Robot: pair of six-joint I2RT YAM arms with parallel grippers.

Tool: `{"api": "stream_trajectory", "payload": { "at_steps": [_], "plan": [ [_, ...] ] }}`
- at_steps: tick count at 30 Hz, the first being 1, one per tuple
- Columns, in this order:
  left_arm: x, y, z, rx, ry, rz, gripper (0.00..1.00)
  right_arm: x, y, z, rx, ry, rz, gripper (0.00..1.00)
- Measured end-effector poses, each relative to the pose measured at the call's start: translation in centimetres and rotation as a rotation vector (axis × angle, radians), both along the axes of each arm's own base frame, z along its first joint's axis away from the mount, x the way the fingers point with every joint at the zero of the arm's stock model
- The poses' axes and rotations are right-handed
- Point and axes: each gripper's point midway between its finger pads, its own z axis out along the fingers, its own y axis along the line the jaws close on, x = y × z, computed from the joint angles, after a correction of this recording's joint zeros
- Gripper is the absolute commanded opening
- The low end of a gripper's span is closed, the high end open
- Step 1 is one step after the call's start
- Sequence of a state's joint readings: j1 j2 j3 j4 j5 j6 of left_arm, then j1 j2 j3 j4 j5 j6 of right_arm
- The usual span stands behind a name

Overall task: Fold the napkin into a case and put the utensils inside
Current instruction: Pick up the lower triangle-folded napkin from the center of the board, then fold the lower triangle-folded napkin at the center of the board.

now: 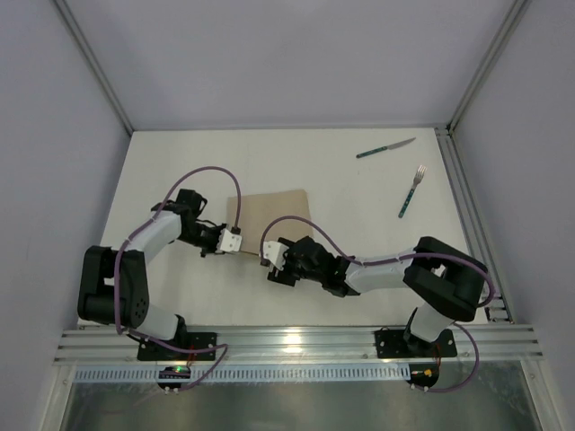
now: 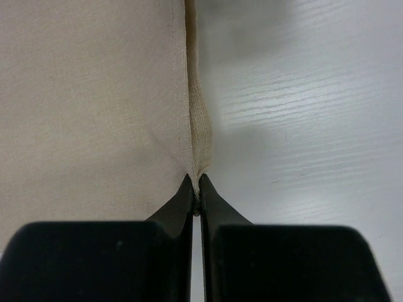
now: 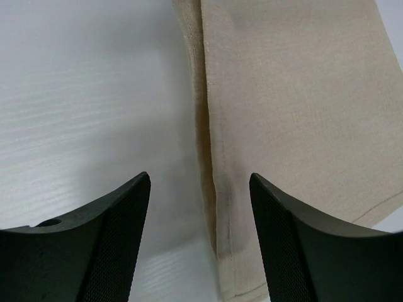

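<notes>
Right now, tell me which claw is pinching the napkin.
The left claw: it is shut on the hem of the napkin, whereas the right claw stands open over the cloth.
</notes>
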State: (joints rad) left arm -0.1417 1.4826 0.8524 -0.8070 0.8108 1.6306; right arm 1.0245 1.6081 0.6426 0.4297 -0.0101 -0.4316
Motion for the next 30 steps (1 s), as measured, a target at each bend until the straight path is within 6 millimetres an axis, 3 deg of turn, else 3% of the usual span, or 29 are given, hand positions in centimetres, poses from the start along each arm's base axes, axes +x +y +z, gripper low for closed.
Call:
{"api": "stream_trajectory", "payload": {
  "at_steps": [5,12,15,20,23,25,26,27,30],
  "plan": [
    [0.0,-0.1,0.0,-0.002,0.021,-0.003,0.0,0.3,0.3,-1.8,-0.043,-0.047,-0.031,0.69],
    [-0.4,0.1,-0.2,-0.003,0.049,-0.012,0.0,2.2,0.2,-1.6,-0.048,-0.118,-0.111,0.68],
    [-0.5,0.1,-0.1,-0.009,0.062,-0.014,0.0,2.7,0.5,-1.8,-0.061,-0.129,-0.12,0.59],
    [-0.2,0.3,0.3,-0.024,0.074,-0.011,0.0,2.8,0.5,-2.4,-0.092,-0.125,-0.117,0.22],
    [-0.2,0.3,0.4,-0.033,0.087,-0.005,0.0,2.5,0.3,-2.8,-0.106,-0.114,-0.11,0.09],
    [-0.3,0.3,0.3,-0.037,0.098,-0.003,0.1,2.4,0.3,-2.9,-0.111,-0.105,-0.103,0.04],
    [-0.4,0.4,0.2,-0.039,0.104,-0.004,0.19,2.3,0.3,-2.9,-0.114,-0.101,-0.101,0.04],
    [-0.5,0.4,0.2,-0.038,0.108,-0.004,0.38,2.3,0.5,-2.9,-0.119,-0.094,-0.097,0.04],
    [-0.7,0.4,0.3,-0.048,0.132,0.016,0.57,2.2,0.8,-2.9,-0.136,-0.059,-0.089,0.04]
  ]
}}
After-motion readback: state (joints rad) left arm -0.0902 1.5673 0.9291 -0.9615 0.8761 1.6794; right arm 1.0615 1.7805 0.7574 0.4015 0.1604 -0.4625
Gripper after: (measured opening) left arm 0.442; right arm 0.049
